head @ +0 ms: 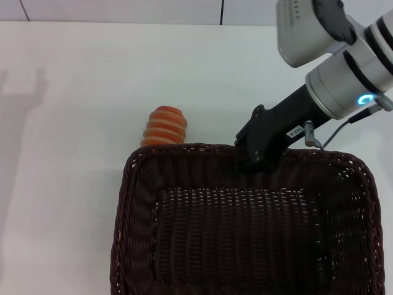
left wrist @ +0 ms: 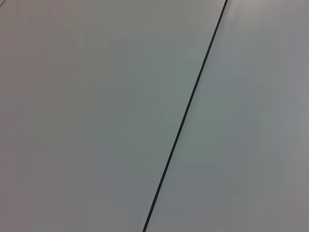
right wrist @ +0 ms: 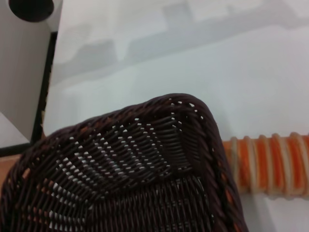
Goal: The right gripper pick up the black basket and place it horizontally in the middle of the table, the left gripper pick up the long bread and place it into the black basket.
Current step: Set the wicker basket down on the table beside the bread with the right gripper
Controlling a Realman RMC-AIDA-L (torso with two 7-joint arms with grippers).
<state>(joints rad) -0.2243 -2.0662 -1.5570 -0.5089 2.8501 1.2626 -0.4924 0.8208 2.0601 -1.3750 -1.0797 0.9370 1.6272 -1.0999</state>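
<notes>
The black basket (head: 123, 209) fills the near right of the head view, its open side facing up. My right gripper (head: 256, 161) reaches down from the upper right and is shut on the middle of the basket's far rim. In the right wrist view a rounded corner of the basket (right wrist: 120, 159) is very close. The long bread (head: 164, 126), striped orange and cream, lies on the white table (head: 73, 123) just beyond the basket's far left corner; its ridges (right wrist: 270, 164) show beside the basket corner. The left gripper is out of view.
The table's back edge meets a white panelled wall (head: 123, 9) at the top of the head view. The left wrist view shows only a pale surface crossed by a dark seam (left wrist: 186, 116). A white body part with a dark round hole (right wrist: 29, 7) stands near the basket.
</notes>
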